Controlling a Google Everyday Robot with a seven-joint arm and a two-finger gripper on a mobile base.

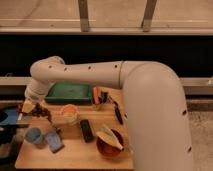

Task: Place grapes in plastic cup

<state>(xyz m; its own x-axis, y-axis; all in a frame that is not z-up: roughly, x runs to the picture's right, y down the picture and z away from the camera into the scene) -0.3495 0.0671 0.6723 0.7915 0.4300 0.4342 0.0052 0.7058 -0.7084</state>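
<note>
My gripper (31, 107) hangs from the cream arm over the table's left end. It is shut on the grapes (43, 113), a dark reddish bunch that hangs just to its right. The plastic cup (33, 135) is small and light blue. It stands upright near the front left corner, below the gripper and the grapes and apart from them. I cannot see into the cup.
An orange cup (69, 113) stands right of the grapes. A green tray (70, 93) lies at the back. A blue-grey object (54, 142), a black bar (87, 130), a dark bowl (110, 146) with a yellow item and a black utensil (117, 113) sit on the wooden table (75, 156).
</note>
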